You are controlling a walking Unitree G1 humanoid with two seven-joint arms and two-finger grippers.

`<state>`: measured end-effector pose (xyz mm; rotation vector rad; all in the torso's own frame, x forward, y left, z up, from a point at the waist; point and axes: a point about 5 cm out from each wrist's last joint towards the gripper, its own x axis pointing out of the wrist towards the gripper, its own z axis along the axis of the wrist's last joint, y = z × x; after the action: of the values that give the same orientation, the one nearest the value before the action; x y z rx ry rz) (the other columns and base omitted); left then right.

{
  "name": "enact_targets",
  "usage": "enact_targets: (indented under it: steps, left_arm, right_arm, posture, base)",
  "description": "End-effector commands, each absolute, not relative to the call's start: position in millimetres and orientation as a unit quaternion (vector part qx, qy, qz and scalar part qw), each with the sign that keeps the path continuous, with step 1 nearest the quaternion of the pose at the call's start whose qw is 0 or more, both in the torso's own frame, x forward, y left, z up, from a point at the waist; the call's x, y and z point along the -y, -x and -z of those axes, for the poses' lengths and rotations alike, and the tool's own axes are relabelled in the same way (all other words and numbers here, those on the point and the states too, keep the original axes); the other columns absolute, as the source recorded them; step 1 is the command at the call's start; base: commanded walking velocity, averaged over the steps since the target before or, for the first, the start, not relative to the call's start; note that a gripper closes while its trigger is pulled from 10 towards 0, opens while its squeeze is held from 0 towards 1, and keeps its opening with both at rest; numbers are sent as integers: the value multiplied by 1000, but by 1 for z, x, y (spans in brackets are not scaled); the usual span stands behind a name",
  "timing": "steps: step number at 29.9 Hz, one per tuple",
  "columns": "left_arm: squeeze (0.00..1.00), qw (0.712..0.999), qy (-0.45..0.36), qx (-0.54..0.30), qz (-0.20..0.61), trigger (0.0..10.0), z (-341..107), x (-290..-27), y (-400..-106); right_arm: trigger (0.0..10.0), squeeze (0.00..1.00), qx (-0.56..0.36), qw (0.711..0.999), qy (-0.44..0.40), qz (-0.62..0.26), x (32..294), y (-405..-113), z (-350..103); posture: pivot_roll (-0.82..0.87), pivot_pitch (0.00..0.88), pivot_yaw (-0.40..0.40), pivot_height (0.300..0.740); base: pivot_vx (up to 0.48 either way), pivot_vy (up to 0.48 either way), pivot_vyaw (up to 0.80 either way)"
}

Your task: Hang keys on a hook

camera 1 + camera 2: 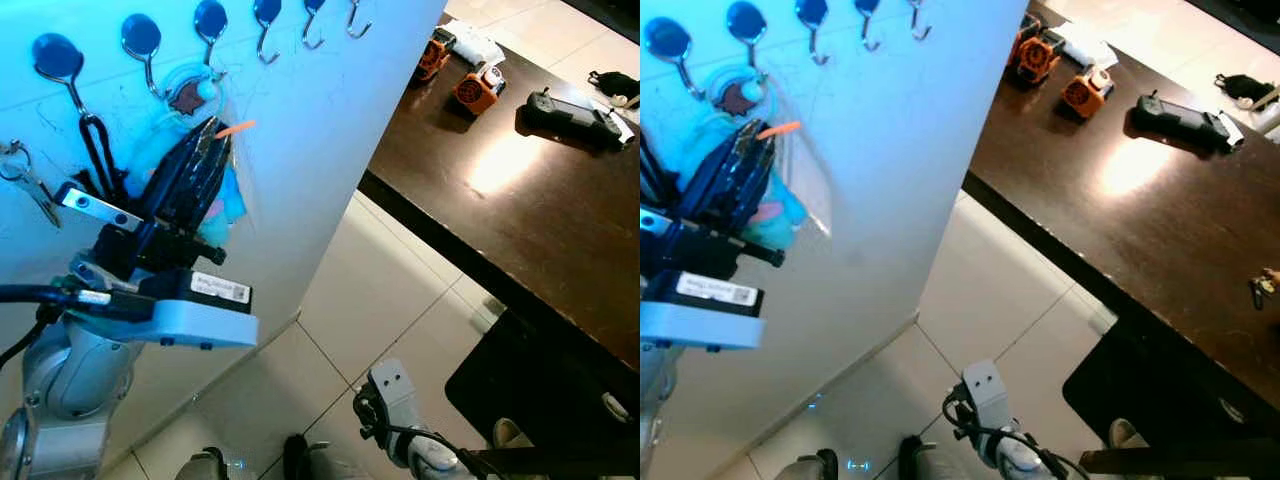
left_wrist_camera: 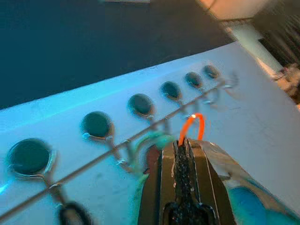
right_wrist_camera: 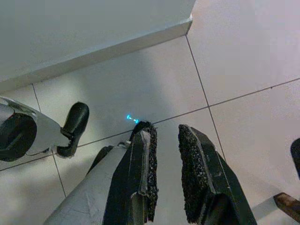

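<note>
My left gripper (image 1: 211,130) is raised against the white wall, just below a row of blue-capped hooks (image 1: 210,20). It is shut on a thin orange loop (image 1: 236,128), which pokes out past the fingertips (image 2: 182,145) in the left wrist view. A clear pouch with a blue soft charm (image 1: 190,95) hangs around the gripper. Whether it rests on a hook I cannot tell. A black strap (image 1: 97,150) hangs from the leftmost hook (image 1: 55,55). My right gripper (image 3: 164,133) hangs low over the floor tiles, open, holding nothing.
Another set of keys (image 1: 22,172) hangs at the wall's far left. A dark brown table (image 1: 520,220) on the right carries orange-black devices (image 1: 478,88) and a black controller (image 1: 565,112). My feet (image 1: 295,455) stand on pale tiles. A dark mat (image 1: 520,390) lies at lower right.
</note>
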<state>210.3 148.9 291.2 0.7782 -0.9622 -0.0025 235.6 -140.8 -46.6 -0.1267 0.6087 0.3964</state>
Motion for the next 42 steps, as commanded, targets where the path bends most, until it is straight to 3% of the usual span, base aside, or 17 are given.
enact_targets:
  steps: [1, 4, 7, 8, 10, 13, 18, 23, 27, 31, 42]
  left_arm:
    - [0, 826, -356, 433, -58, 10000, -292, -167, -214]
    - [0, 822, -354, 437, -93, 10000, -297, -176, -214]
    - [0, 840, -328, 418, -108, 10000, -295, -184, -216]
    - [0, 859, -302, 402, -93, 10000, -291, -182, -218]
    - [0, 861, -298, 403, -88, 10000, -291, -180, -217]
    - [0, 825, -356, 434, -69, 10000, -290, -170, -212]
    - [0, 802, -389, 447, -73, 10000, -286, -170, -208]
    - [0, 861, -298, 396, -112, 10000, -284, -185, -215]
    - [0, 882, -243, 379, -139, 10000, -288, -191, -219]
    - [0, 892, -203, 373, -153, 10000, -290, -193, -221]
    - [0, 895, -186, 380, -144, 10000, -295, -191, -222]
  right_arm:
    - [10000, 0, -328, 925, 65, -180, 150, -225, 55]
    - [10000, 0, -332, 924, 69, -178, 153, -224, 56]
    - [10000, 0, -335, 922, 75, -178, 156, -223, 56]
    - [10000, 0, -338, 920, 80, -180, 157, -223, 57]
    - [10000, 0, -338, 920, 82, -182, 157, -223, 57]
    - [10000, 0, -339, 918, 86, -185, 158, -223, 57]
    - [10000, 0, -337, 918, 90, -189, 158, -225, 56]
    - [10000, 0, -338, 917, 91, -191, 158, -224, 56]
    - [10000, 0, -338, 916, 93, -194, 157, -223, 57]
    - [10000, 0, -338, 915, 95, -197, 157, -222, 57]
    - [10000, 0, -339, 915, 96, -198, 157, -221, 57]
  posture:
    - [89, 113, -115, 740]
    - [91, 109, -118, 740]
    - [96, 103, -125, 740]
    - [98, 104, -131, 740]
    - [98, 104, -131, 740]
    - [103, 108, -142, 740]
    - [105, 110, -145, 740]
    - [100, 112, -144, 740]
    - [97, 113, -147, 740]
    - [95, 117, -149, 740]
    - [96, 124, -150, 740]
  base:
    - [0, 0, 0]
    - [0, 0, 0]
    - [0, 0, 0]
    - [0, 0, 0]
    - [0, 0, 0]
    - [0, 0, 0]
    - [0, 0, 0]
    - [0, 0, 0]
    - [0, 0, 0]
    - [0, 0, 0]
    - [0, 0, 0]
